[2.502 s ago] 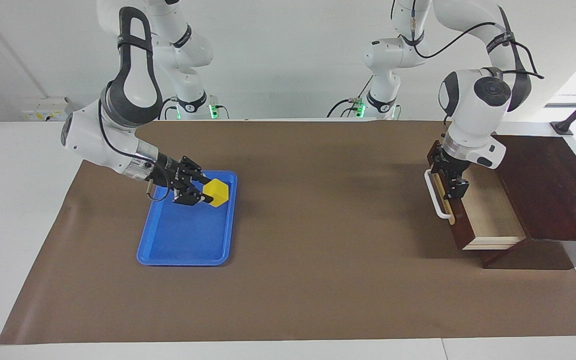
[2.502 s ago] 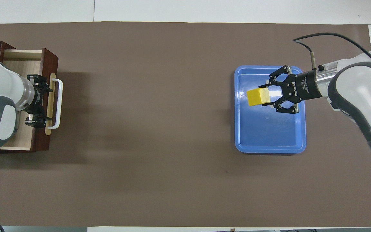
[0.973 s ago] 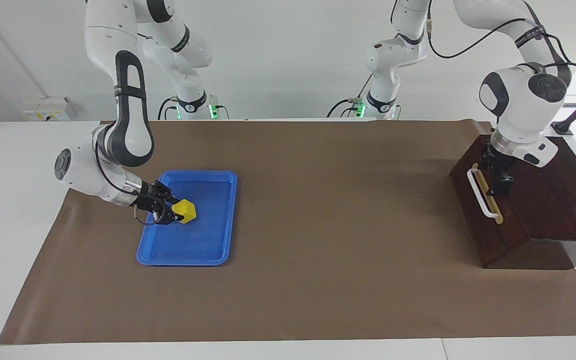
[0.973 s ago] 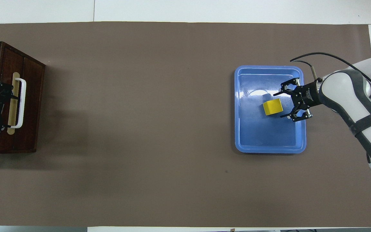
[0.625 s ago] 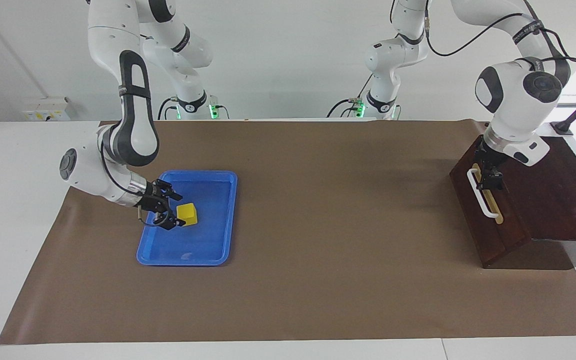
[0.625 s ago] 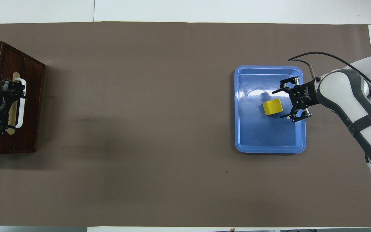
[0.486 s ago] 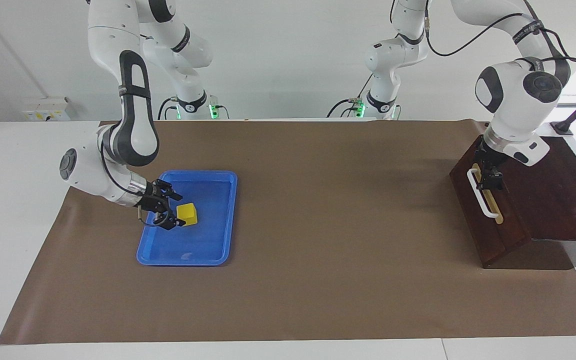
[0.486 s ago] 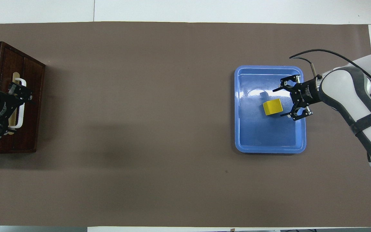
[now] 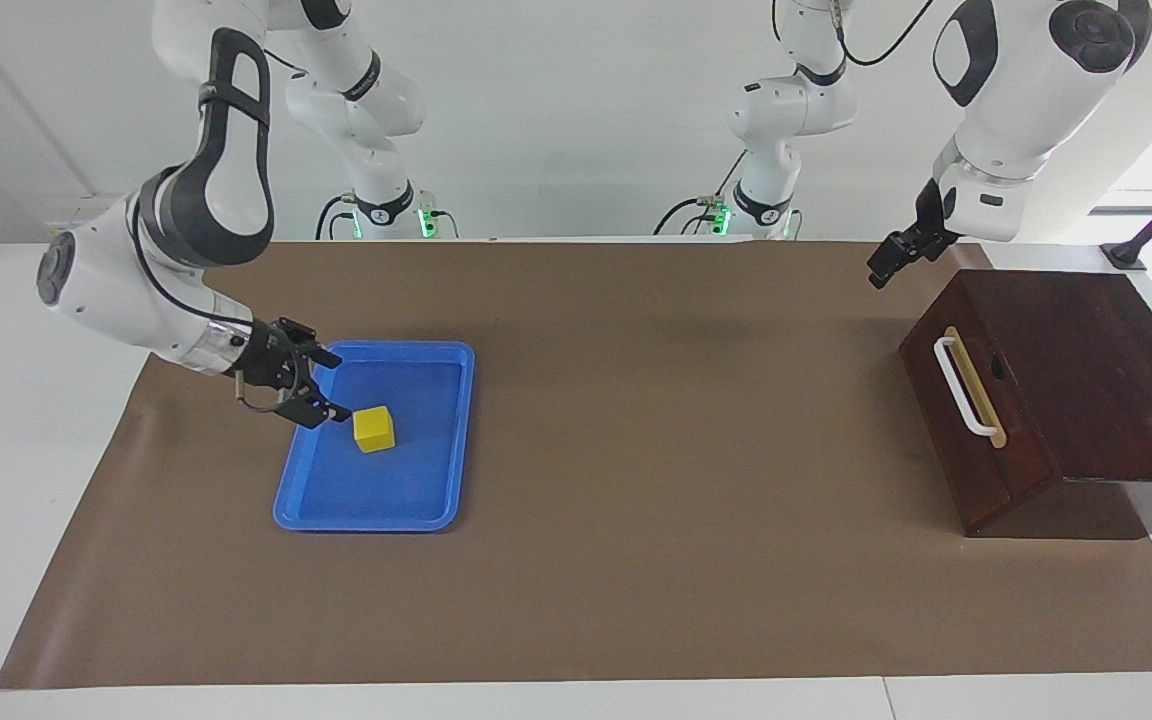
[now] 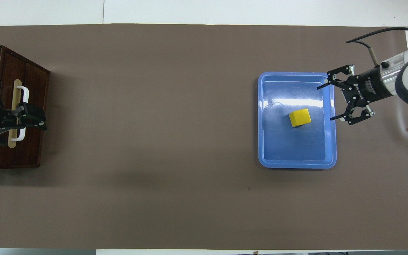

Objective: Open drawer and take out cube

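1. The cube (image 9: 374, 428) lies loose in the blue tray (image 9: 308, 503).
2. My right gripper (image 9: 314, 386) hangs spread wide and empty over the tray's rim.
3. The drawer (image 9: 966, 420) is shut.
4. My left gripper (image 9: 887, 262) hangs raised over the mat beside it; its finger gap I cannot tell.

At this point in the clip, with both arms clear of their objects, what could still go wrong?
Little is left to fail, but two things stand out. The open right gripper hangs high over the blue tray edge, beside the cube; a careless descent might clip the tray rim and shift both. The left gripper hangs above the drawer, which is shut; a low sweep might catch its white handle.
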